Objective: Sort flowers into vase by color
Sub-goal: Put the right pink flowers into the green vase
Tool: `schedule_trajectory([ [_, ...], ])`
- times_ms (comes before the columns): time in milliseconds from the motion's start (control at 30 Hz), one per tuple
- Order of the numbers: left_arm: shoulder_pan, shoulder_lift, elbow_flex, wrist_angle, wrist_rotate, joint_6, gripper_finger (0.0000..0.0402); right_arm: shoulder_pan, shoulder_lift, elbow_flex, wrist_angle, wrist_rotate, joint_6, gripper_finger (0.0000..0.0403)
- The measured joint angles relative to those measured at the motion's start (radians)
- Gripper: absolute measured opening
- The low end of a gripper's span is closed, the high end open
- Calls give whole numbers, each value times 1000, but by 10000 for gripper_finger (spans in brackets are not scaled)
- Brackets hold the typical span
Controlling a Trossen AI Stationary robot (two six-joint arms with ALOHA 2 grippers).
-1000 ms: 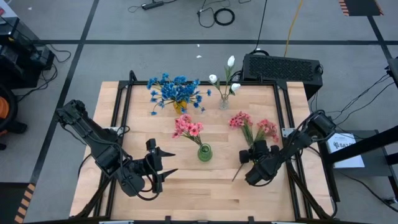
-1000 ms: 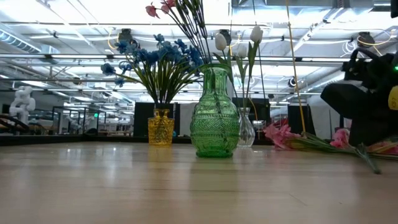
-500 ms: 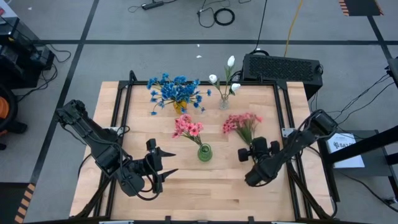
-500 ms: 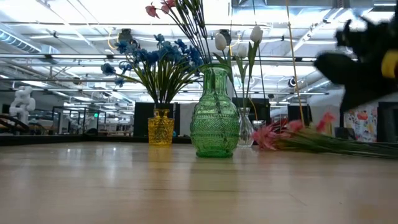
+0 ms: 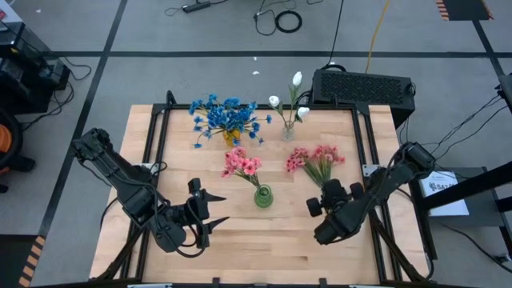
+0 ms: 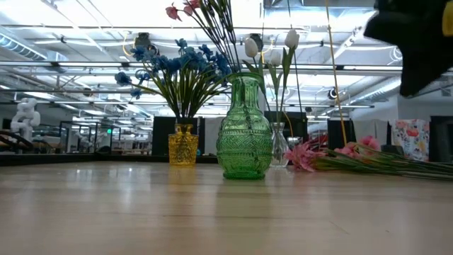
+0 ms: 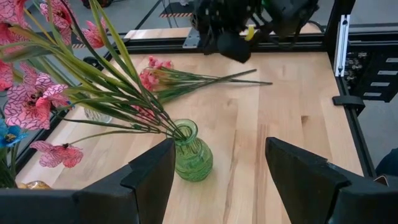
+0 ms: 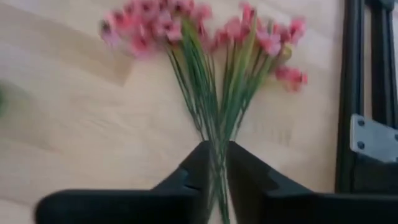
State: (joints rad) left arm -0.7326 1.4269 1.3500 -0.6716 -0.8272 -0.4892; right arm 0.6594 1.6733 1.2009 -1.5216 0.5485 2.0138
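since a second ago the loose pink flowers [image 5: 315, 162] have been gathered from two spread sprigs into one tighter bunch, and my right gripper [image 8: 216, 163] has lifted off the wood; in the low view it now sits high at the frame's edge instead of down by the table [image 5: 184, 248].

my right fingers [image 8: 193, 167] are pressed nearly together, above the green stems of that bunch, not holding them. the stems run straight out ahead of my fingertips, long axis in line with my reach, blooms at the far end fanned into two clusters. in the low view the bunch lies almost level, close over the table, heads toward the green vase [image 5: 263, 196].

that vase, off to the side of my right fingers, already holds other pink flowers [image 5: 241, 165]. beyond those blooms stand the blue flowers [image 5: 226, 115] in a yellow vase [image 6: 183, 144] and the white flowers [image 5: 290, 102] in a clear vase [image 6: 279, 149].

my left gripper [image 5: 212, 212] waits on the other side of the green vase, fingers [image 7: 149, 177] spread, holding nothing.
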Motion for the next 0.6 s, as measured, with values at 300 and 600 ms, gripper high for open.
schedule_trajectory([
  [300, 0, 0, 0, 9, 0, -1, 255, -6, -2, -209, 239, 25, 87, 190],
  [600, 0, 0, 0, 11, 0, -3, 255, -6, -2, -382, 487, 34, 115, 255],
])
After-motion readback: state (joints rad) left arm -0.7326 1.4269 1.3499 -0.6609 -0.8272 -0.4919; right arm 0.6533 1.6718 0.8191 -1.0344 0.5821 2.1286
